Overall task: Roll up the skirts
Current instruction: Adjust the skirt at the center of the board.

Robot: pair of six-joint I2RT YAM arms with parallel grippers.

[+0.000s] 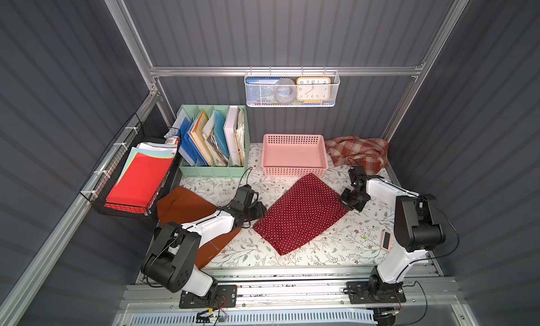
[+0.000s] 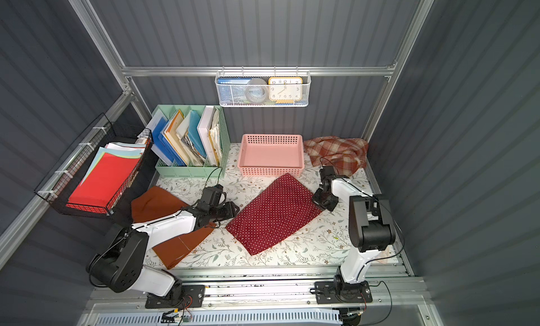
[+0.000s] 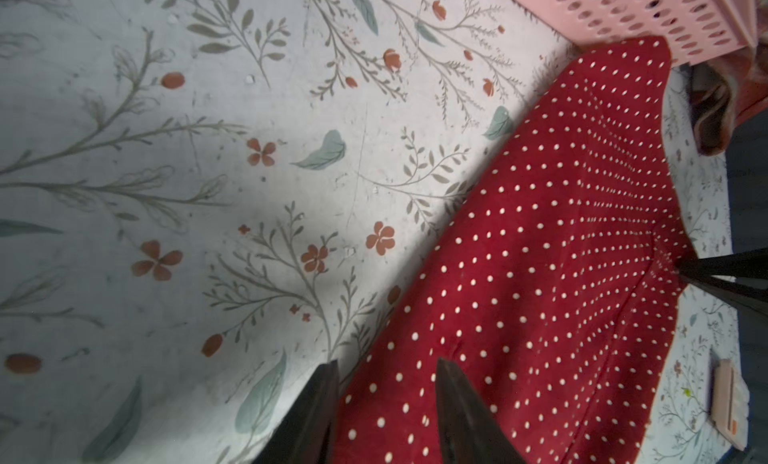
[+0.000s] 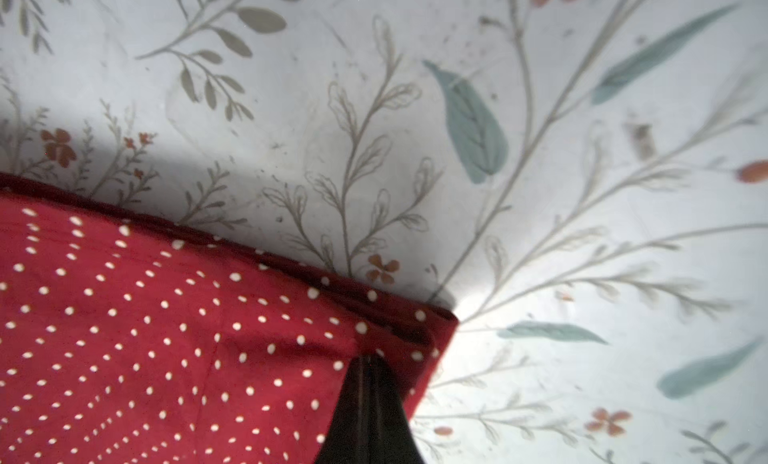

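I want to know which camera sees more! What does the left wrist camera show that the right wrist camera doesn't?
Only the left wrist view shows the basket, a bit of plaid skirt, and the left hand, open over the edge of the dotted skirt. Only the right wrist view shows up close the right hand shut on that skirt's corner. Both show the dotted skirt and the flowery table.
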